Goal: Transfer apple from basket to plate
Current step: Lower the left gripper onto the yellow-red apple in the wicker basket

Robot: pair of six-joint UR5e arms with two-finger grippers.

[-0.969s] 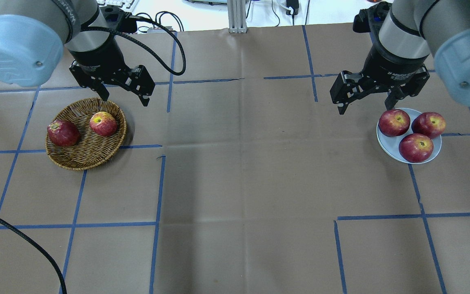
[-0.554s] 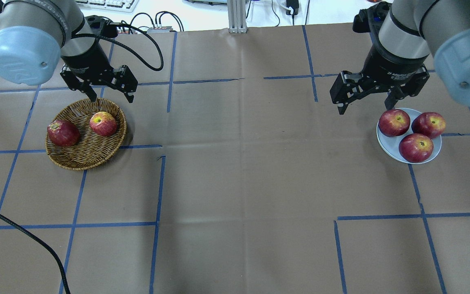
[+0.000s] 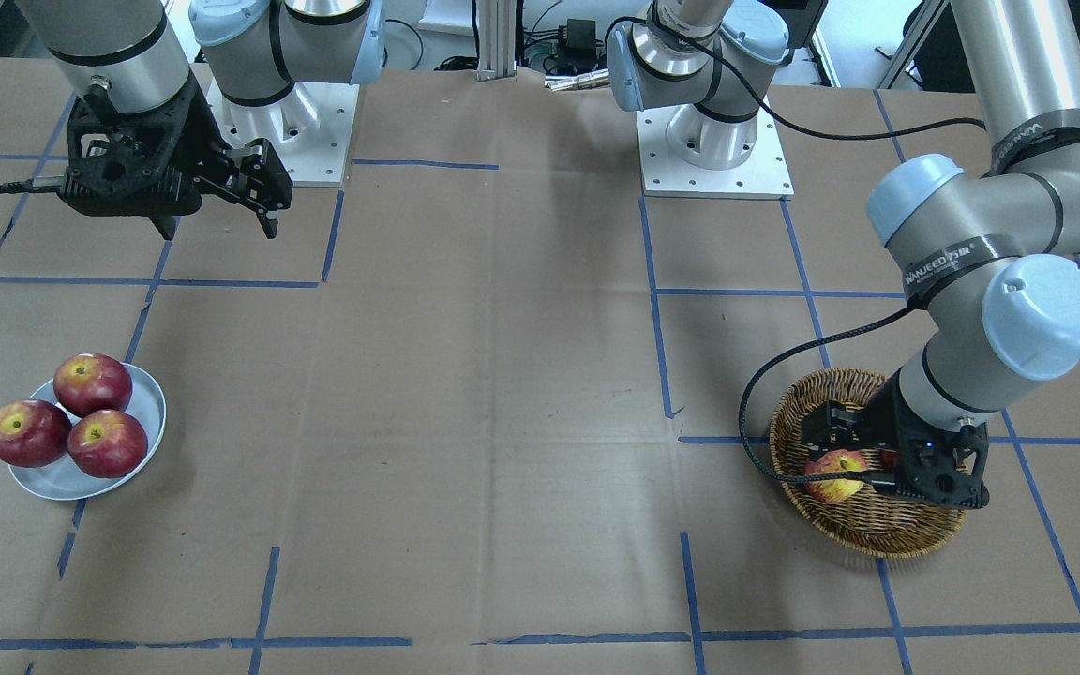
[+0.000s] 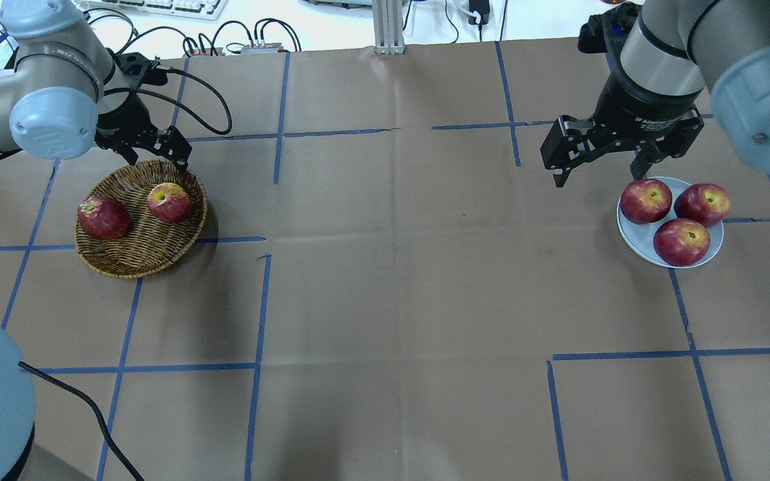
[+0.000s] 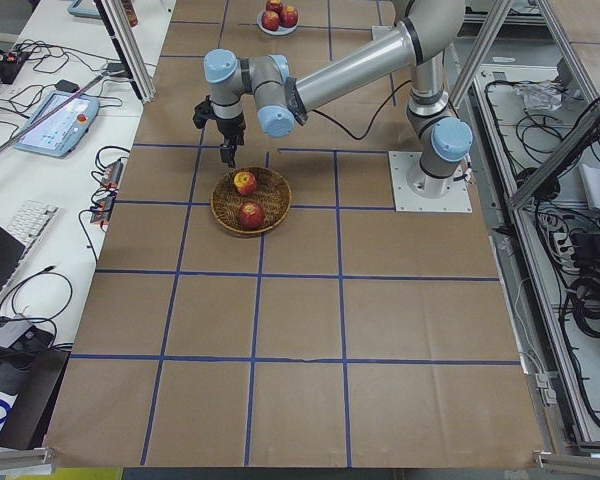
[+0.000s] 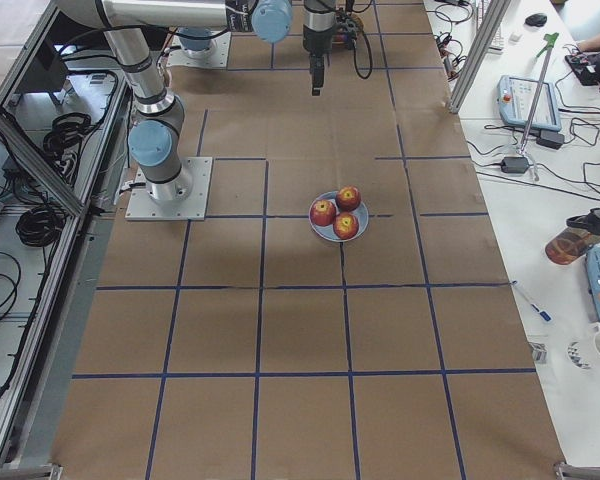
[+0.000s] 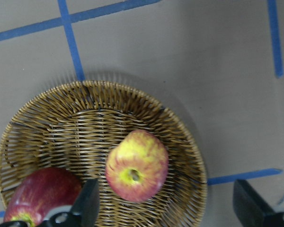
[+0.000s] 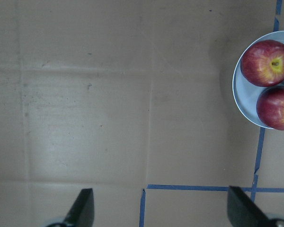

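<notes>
Here's the left gripper [image 4: 158, 160] at the upper left of the overhead view, hanging over the top edge of the basket [image 4: 136, 268], jaws wide apart and holding nothing. Just below it lies the apple [image 4: 169, 202], the yellow-streaked one, in the upper right part of the basket. On the left wrist camera the apple [image 7: 137, 165] sits low in the middle of the frame, stem end facing the lens. The two black fingers [image 7: 87, 208] poke in at the bottom edge on either side of it. It is nearer the left-hand one, and neither touches it. A dark red apple [image 4: 103, 217] shares the basket on the left side, a small gap away. In the front-facing view, lower right, the gripper body hides part of the apple.

Now to the right of the overhead view: the plate [image 4: 631, 242] carries three dark red apples [image 4: 681, 241], packed close together. The right gripper [image 4: 601, 177] hovers just to the plate's upper left, over the table [image 4: 392, 300], jaws spread and empty. Its wrist camera looks straight down on brown paper and a line of blue tape [image 8: 194, 187], with the plate at the upper right edge of the frame. Basket and plate sit well apart, at opposite sides of the table.
</notes>
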